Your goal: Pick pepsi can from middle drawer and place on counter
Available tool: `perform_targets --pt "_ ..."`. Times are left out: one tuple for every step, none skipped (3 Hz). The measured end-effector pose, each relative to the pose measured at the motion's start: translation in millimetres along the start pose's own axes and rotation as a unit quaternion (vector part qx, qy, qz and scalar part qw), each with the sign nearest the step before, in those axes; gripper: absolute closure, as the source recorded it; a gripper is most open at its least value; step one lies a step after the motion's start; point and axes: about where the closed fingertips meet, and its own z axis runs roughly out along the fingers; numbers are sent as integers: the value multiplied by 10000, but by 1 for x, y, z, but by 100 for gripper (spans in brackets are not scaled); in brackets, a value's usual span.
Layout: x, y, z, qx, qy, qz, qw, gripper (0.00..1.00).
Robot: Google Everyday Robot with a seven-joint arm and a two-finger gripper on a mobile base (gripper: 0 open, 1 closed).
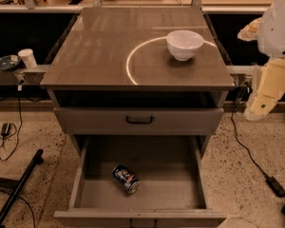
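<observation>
Paper cup (27, 57) stands at 9 o'clock, on a ledge left of the cabinet. The pepsi can (126, 178) lies on its side in the pulled-out middle drawer (168, 175), at 7 o'clock from the floor's centre, clear of the walls. Above, the counter (95, 46) carries a white bowl (184, 44) at 2 o'clock, on the bright arc. The gripper (261, 103) hangs at 3 o'clock beside the cabinet, well apart from the can; spread or pressed together, I cannot tell.

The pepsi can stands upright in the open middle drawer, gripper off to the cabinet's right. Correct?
Not upright: the camera view shows the pepsi can lying on its side in the middle drawer; the gripper is right of the cabinet.
</observation>
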Motion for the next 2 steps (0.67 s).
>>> perform_targets --pt "0 1 1 -4 -15 -2 10000 0" --pt "2 5 8 -20 -88 -12 10000 0"
